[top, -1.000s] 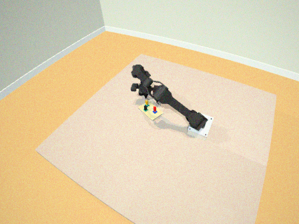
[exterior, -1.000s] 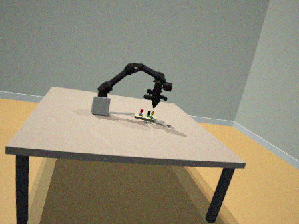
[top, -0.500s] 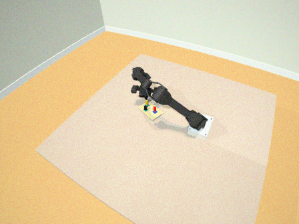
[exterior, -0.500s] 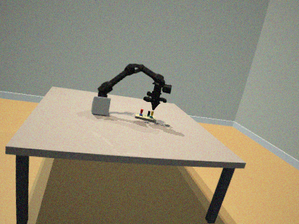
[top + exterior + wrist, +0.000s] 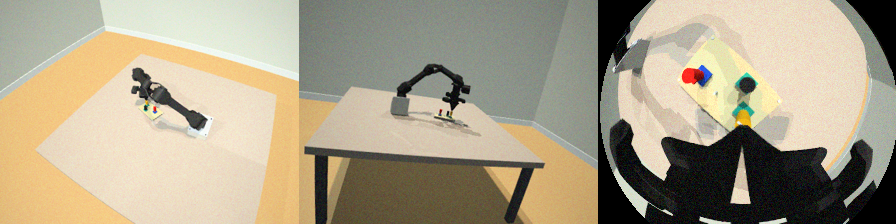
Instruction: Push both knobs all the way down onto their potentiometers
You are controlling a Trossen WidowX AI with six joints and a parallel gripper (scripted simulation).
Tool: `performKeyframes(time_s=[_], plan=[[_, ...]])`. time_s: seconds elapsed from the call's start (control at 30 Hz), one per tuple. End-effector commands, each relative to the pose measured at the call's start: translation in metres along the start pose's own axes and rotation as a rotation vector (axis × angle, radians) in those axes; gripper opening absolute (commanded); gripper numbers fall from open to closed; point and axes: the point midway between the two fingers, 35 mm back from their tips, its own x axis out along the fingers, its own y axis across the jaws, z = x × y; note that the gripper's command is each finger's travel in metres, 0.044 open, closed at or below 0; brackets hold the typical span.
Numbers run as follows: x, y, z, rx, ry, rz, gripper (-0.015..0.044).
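Note:
The pale yellow circuit board (image 5: 157, 115) (image 5: 442, 117) (image 5: 719, 58) stands on the table just ahead of the arm. It carries a red knob (image 5: 155, 109) (image 5: 440, 111) (image 5: 691, 75) on a blue potentiometer (image 5: 706, 72), a black knob (image 5: 145, 107) (image 5: 746, 84) on a green potentiometer, and a yellow knob (image 5: 146, 101) (image 5: 451, 113) (image 5: 742, 117) on a second green potentiometer (image 5: 742, 107). My gripper (image 5: 146, 97) (image 5: 453, 108) (image 5: 743, 128) is shut and empty. It points straight down with its tips at the top of the yellow knob. I cannot tell whether they touch it.
The arm's white base block (image 5: 200, 129) (image 5: 400, 106) stands on the table to the right of the board in the top view. The table's edges are far from the board on every side.

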Motion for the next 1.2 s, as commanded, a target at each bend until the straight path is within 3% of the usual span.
performKeyframes(time_s=[0.0, 1.17], plan=[[0.002, 0.0002, -0.0002, 0.004, -0.003, -0.001, 0.0], [0.006, 0.0002, -0.0002, 0.004, -0.003, -0.001, 0.0]])
